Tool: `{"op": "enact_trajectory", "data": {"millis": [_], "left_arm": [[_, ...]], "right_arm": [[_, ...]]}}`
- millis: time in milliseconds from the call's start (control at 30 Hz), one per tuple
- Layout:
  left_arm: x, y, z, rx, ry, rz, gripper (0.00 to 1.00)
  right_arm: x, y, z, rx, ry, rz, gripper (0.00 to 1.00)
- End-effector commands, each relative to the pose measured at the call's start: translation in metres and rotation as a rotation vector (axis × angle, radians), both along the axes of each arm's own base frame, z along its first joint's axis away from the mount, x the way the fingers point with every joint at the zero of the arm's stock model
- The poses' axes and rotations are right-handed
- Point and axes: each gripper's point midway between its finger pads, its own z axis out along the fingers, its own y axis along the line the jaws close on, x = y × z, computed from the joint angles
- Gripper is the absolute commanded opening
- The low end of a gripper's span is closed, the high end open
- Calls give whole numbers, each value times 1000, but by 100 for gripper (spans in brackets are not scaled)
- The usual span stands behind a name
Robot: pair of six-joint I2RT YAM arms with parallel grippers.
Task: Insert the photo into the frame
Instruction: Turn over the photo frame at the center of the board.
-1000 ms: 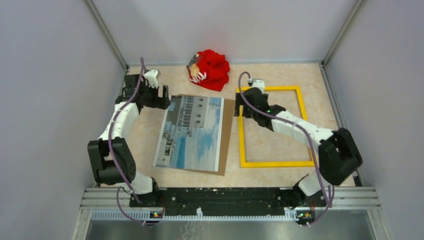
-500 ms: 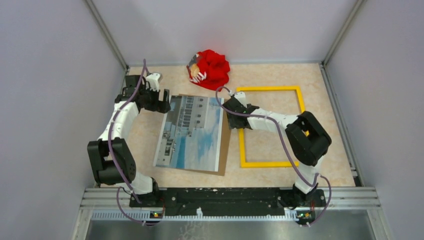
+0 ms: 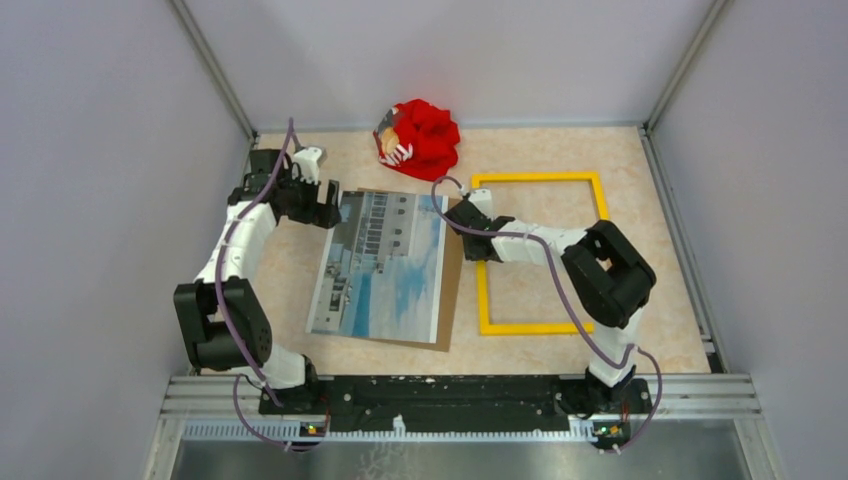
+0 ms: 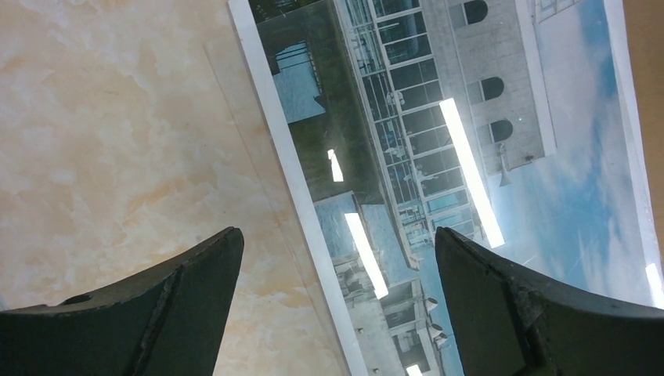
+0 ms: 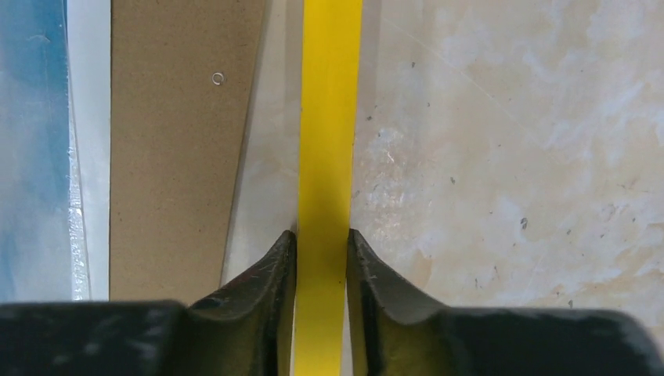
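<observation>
The photo (image 3: pixel 385 265), a print of a pale building under blue sky, lies flat on a brown backing board (image 3: pixel 456 275) at mid-table. My left gripper (image 3: pixel 325 205) hovers open over the print's far left corner. In the left wrist view its fingers straddle the white border of the photo (image 4: pixel 423 157), and the gripper (image 4: pixel 337 233) touches nothing. The yellow frame (image 3: pixel 545 327) lies flat to the right. My right gripper (image 3: pixel 468 220) is low on its left bar. The right wrist view shows both fingers of the gripper (image 5: pixel 322 233) pressed against the sides of that bar of the frame (image 5: pixel 327 117).
A red crumpled cloth item (image 3: pixel 420 138) sits at the back centre. The backing board (image 5: pixel 180 141) edge lies just left of the frame's bar, with the print's border beyond it. Enclosure walls rise on both sides and at the back.
My right arm came down to the frame's left bar, and its jaws closed onto that bar. The left arm barely moved.
</observation>
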Motion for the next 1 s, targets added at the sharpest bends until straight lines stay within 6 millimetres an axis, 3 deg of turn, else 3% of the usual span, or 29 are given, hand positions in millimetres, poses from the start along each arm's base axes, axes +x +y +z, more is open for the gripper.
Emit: {"op": "enact_trajectory", "data": {"millis": [0, 67, 133, 233, 467, 667, 800, 967], "left_arm": [[2, -5, 36, -6, -89, -46, 98], [1, -8, 41, -10, -109, -70, 98], [-2, -13, 47, -16, -131, -108, 98], [-2, -20, 50, -3, -177, -173, 98], [-5, -27, 37, -7, -142, -186, 98], [-11, -36, 31, -27, -126, -202, 98], [-16, -46, 40, -57, -144, -223, 98], [-20, -59, 54, -87, -170, -248, 98]], "right_arm": [[-8, -2, -5, 3, 24, 1, 16], [-6, 1, 6, 17, 15, 2, 6], [-2, 5, 29, 47, -17, 3, 0], [5, 15, 72, 115, -63, 14, 0], [6, 43, 174, 335, -100, 88, 0], [-2, 57, 231, 471, -102, 119, 0], [-11, 74, 268, 648, -92, 162, 0], [-19, 93, 300, 847, -46, 212, 0]]}}
